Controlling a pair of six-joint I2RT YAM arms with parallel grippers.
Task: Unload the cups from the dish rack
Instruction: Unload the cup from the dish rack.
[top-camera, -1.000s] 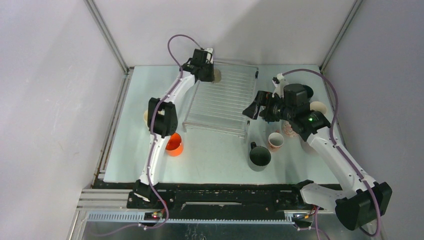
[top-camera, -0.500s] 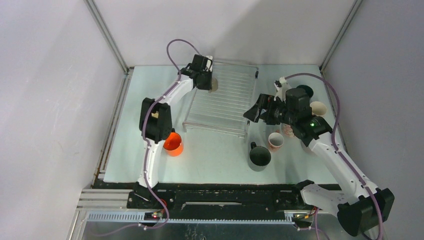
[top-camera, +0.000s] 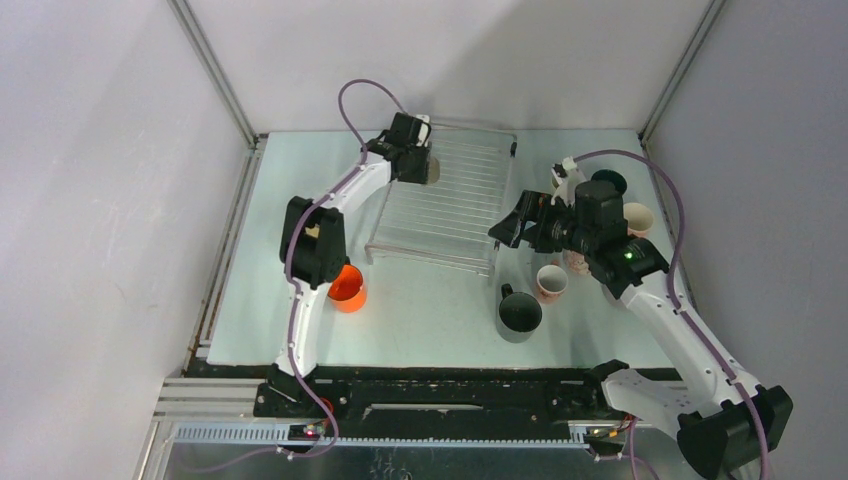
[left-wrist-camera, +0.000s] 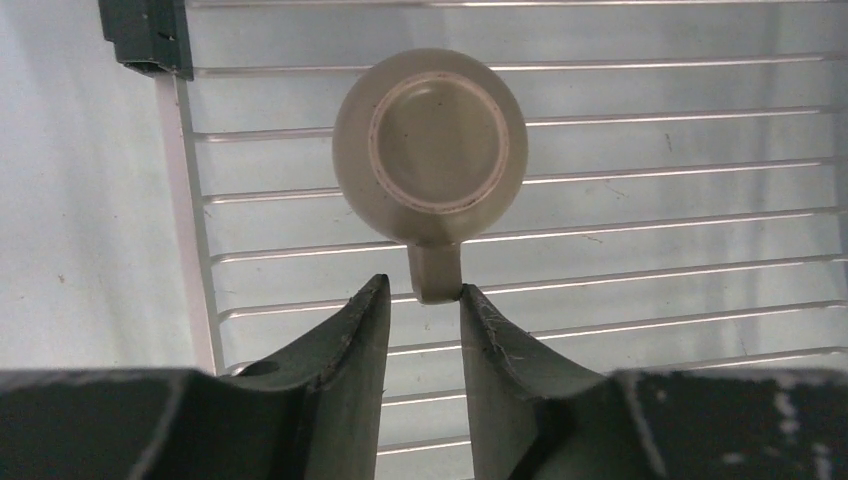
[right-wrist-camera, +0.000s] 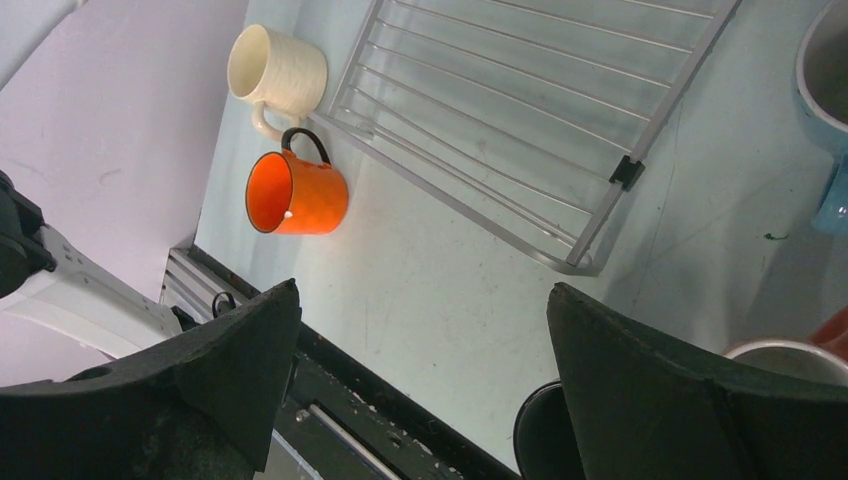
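Since a second ago the left arm has swung its elbow a little to the left and nudged its wrist along the far left corner of the dish rack (top-camera: 450, 200), while the right arm has drifted slightly right. The left gripper (left-wrist-camera: 421, 292) now stands narrowly apart with the end of the handle (left-wrist-camera: 436, 275) of a pale mug (left-wrist-camera: 432, 130) between its fingers, not yet clamped; the right-hand finger looks to be touching the handle, though I cannot be sure from this angle. That mug sits upside down on the wires near the rack's far left corner and appears to be the only cup left on it. The right gripper (right-wrist-camera: 422, 290) hangs wide apart and empty above the desk (top-camera: 430, 310), just off the rack's near right corner. An orange mug (top-camera: 348, 288) and a cream mug (right-wrist-camera: 275, 65) stand on the desk left of the rack, and a dark mug (top-camera: 520, 313) and a pinkish cup (top-camera: 550, 283) stand to its right. The main risk, as I judge it, is the shallow hold: closing on only the tip of the handle could let the mug pivot or slip out on lifting. Its rim could also catch a wire and drag the light rack along.
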